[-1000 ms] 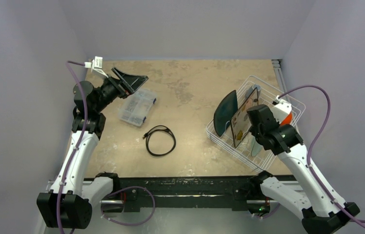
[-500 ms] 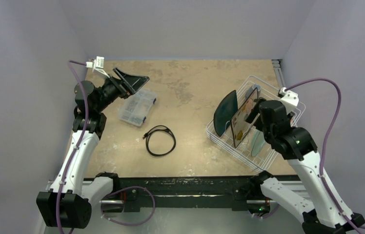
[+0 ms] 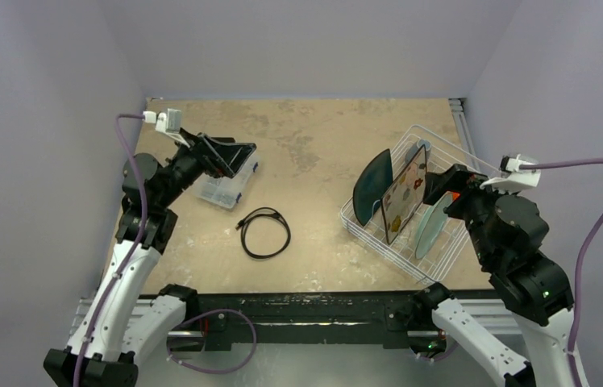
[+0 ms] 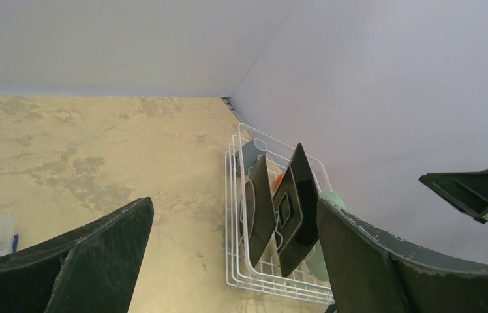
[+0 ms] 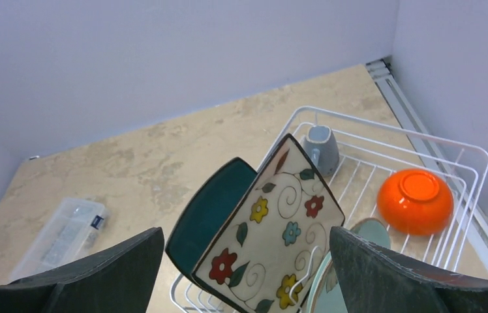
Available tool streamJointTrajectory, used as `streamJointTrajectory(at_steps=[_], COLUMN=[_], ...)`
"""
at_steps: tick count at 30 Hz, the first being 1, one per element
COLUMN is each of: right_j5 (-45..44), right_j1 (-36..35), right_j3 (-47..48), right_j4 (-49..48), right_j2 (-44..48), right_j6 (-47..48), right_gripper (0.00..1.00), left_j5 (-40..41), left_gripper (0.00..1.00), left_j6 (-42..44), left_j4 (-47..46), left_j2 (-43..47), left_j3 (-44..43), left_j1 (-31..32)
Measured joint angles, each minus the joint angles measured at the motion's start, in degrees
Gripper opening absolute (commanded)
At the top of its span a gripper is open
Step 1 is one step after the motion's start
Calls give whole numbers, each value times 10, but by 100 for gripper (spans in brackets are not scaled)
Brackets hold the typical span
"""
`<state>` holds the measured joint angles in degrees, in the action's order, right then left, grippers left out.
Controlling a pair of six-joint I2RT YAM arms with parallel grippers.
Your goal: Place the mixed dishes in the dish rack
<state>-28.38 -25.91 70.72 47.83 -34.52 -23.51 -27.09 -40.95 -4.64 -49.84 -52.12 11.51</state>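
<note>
Because the mug (image 5: 321, 149), bowl (image 5: 415, 201), teal plate (image 5: 212, 208), flowered plate (image 5: 274, 228) and mint plate (image 5: 366, 229) all sit in the rack (image 5: 398, 128) just below the right fingers (image 5: 411, 287), these and the left fingers (image 4: 85, 261), both spread wide and empty, should back off without brushing them.

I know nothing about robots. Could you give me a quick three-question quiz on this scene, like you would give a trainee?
1. True or false: the orange bowl lies upside down in the dish rack.
2. The right gripper's jaws are: A open and empty; B shut on a dish; C out of view.
3. What lies on the table between the clear compartment box and the rack?
Key: 1 true; 2 A; 3 the black coiled cable.
</note>
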Motion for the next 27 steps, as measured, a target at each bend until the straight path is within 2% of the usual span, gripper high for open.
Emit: streamJointTrajectory(at_steps=[6,12,20,27], right_j5=[30,53,54,51], right_j1=[0,0,0,0], right_j3=[0,-7,-17,-3], right_j4=[-56,-113,-165,-174], right_j2=[20,55,120,145], right_j6=[49,86,116,127], right_gripper=[99,99,99,99], left_j5=[5,6,57,109], left_gripper=[95,95,96,96], left_j6=[35,75,167,206], left_j4=[10,80,212,233], left_j2=[106,236,359,426], left_j3=[32,30,-67,-103], left_j1=[3,3,6,6])
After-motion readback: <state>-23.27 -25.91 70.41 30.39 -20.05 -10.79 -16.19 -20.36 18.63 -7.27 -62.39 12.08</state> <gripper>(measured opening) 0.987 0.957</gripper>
